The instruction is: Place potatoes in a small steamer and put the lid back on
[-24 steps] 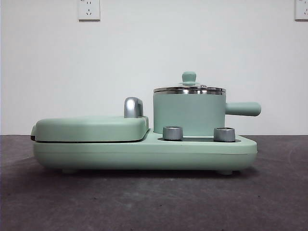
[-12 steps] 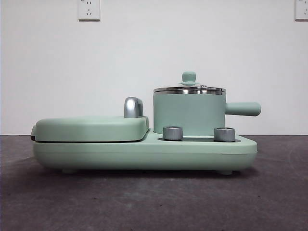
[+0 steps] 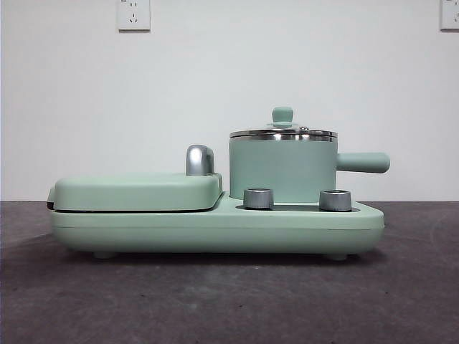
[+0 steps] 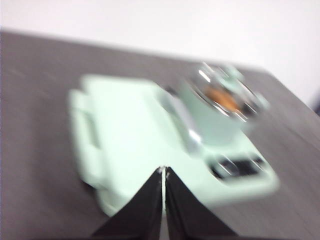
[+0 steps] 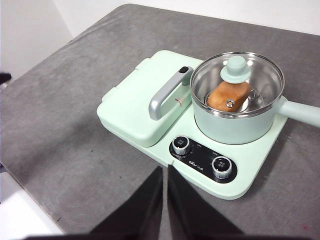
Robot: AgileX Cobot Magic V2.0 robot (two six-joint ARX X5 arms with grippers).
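On the left side of my front camera I see the flat green griddle cover (image 3: pixel 136 191), shut flat on the big green cooker base (image 3: pixel 215 229). The cooker sits on the dark gray counter (image 3: pixel 229 301). Just right of the cover stands the shiny griddle handle (image 3: pixel 199 160).

Next comes the small steamer (image 3: pixel 282 172). It stands upright on the right half of the base. The lid (image 3: pixel 282 132) sits on its steel rim, with the little green knob on top. Two silver dials (image 3: pixel 259 198) are on the base in front of the pot. The pot's stubby handle (image 3: pixel 363 163) sticks out to the right.

From my right wrist camera I look down through the glass lid (image 5: pixel 237 82). The potato (image 5: pixel 229 96) lies inside the small steamer (image 5: pixel 235 125), under the lid, on a metal rack. It is orange-brown. The right claw (image 5: pixel 164 172) hangs above the counter (image 5: pixel 65 130), near the dial side of the cooker and apart from it. Its two black jaws are pressed almost together, and it holds nothing.

My left wrist camera is very blurry. I can still make out the green cooker and something orange in the pot. The left claw (image 4: pixel 163 172) is high up and away from the cooker. Its jaws are squeezed together, with only a thin line between them, and it holds nothing.
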